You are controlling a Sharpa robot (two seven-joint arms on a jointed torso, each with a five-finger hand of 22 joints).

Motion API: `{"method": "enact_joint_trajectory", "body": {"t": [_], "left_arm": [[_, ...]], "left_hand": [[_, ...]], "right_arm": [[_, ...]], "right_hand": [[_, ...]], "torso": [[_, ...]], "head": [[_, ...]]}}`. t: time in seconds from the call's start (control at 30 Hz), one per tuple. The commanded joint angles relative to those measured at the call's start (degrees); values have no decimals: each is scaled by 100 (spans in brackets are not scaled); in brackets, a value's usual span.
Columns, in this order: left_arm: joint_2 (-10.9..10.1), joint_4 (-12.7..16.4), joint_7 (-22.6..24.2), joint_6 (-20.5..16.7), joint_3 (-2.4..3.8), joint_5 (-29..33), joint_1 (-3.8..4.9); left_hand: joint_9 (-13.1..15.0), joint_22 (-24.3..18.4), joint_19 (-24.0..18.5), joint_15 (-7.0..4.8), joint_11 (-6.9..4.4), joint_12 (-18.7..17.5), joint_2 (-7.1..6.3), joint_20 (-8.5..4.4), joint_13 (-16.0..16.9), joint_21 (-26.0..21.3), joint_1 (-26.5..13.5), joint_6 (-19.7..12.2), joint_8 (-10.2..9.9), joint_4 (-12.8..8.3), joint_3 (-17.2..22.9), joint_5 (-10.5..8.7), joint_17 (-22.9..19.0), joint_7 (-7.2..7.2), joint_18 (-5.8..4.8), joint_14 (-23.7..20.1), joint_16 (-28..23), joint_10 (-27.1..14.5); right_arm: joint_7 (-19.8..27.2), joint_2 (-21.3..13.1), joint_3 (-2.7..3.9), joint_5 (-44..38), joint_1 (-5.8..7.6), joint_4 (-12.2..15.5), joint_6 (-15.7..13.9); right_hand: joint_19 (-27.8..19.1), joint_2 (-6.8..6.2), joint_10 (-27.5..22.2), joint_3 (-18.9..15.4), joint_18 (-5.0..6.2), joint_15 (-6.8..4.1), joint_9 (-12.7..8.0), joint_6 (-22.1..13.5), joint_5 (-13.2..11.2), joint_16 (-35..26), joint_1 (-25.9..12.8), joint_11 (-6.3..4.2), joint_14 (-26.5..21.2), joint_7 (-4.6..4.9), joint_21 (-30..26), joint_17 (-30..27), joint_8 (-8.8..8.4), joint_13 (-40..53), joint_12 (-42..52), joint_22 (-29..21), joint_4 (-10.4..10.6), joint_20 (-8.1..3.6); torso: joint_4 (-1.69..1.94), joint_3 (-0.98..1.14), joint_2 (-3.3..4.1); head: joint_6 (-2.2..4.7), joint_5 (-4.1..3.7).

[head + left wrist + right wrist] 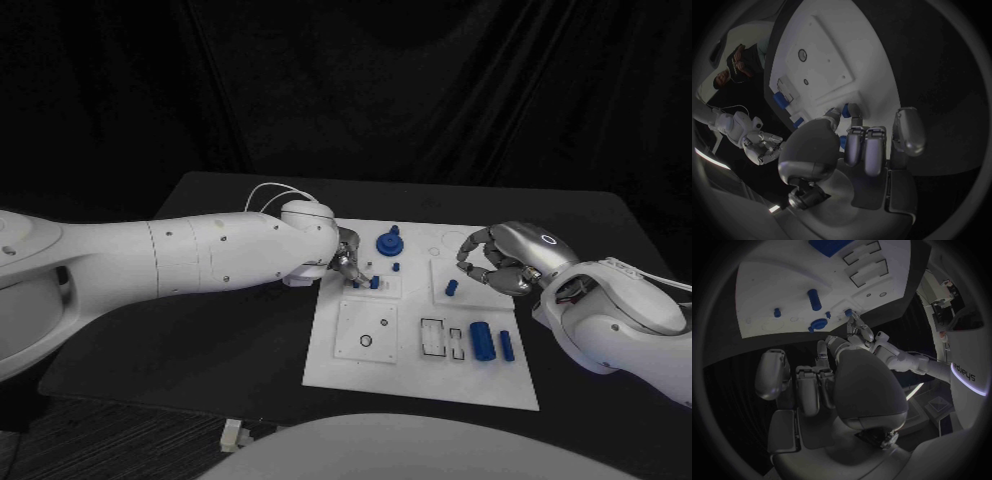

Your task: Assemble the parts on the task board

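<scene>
Task board (pixel 411 385): white, flat, matte rectangular plate, our landmark for every item below; it carries raised square sub-plates and cut-out slots.

Progress, as we judge it: partly done. Some blue parts stand seated in the board, others lie loose on it.

Knobbed part (pixel 389 242): blue, round with a stem on top, standing on the board's far middle. We read it as seated.

Small pegs (pixel 375 283): blue, short, upright, on the board's left-centre, below the left hand's fingertips. A further small blue stud (pixel 395 267) stands between them and the knobbed part.

Single peg (pixel 450 288): blue, cylindrical, upright on the board's right-hand sub-plate, near the right hand.

Two cylinders (pixel 483 341): blue, smooth, lying flat on the board's near right, beside the rectangular slots (pixel 433 337). We judge these still to be placed.

Near-left sub-plate (pixel 366 330): white square with a small round hole, unfilled.

Left hand (pixel 340 256): silver metal, fingers hanging above the small pegs; whether it grasps one we cannot tell.

Right hand (pixel 500 260): silver, fingers curled inward over the board's far right edge; we see nothing in them.
</scene>
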Motion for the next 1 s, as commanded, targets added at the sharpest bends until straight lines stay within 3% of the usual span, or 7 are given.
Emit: {"method": "enact_joint_trajectory", "body": {"t": [0.03,0.47,1.0], "left_arm": [[-15,24,75,112,-18,67,-38],[-88,116,129,-197,-17,64,-38],[-291,312,292,-641,-14,64,-32]], "left_hand": [[150,914,24,-9,-19,-24,38,-1,1215,-33,22,-53,94,9,-49,-8,1407,-5,53,543,-30,435],[487,927,48,-5,-9,0,7,-1,1230,16,87,-268,263,66,-200,-28,1424,7,44,551,-8,446],[532,932,59,-10,-17,4,-69,-4,1232,35,-21,-264,311,252,-421,-34,1437,-4,41,556,10,450]], "right_arm": [[-90,-6,3,-40,-15,2,20],[-83,8,3,-40,-17,-15,37],[-84,-7,3,-40,-18,-28,44]], "right_hand": [[-44,-1,597,-10,48,-39,6,30,33,17,67,-43,600,-9,-29,1510,25,1509,21,909,-31,4],[-49,4,597,-10,50,-37,6,28,35,17,63,-41,600,-6,-43,1510,24,1509,21,905,-30,5],[-52,8,597,-10,52,-37,7,26,36,17,60,-40,600,-5,-52,1510,23,1509,21,903,-28,5]], "torso": [[0,3,2],[1,1,2],[-1,0,-1]], "head": [[-1,3],[-1,14],[-1,2]]}}
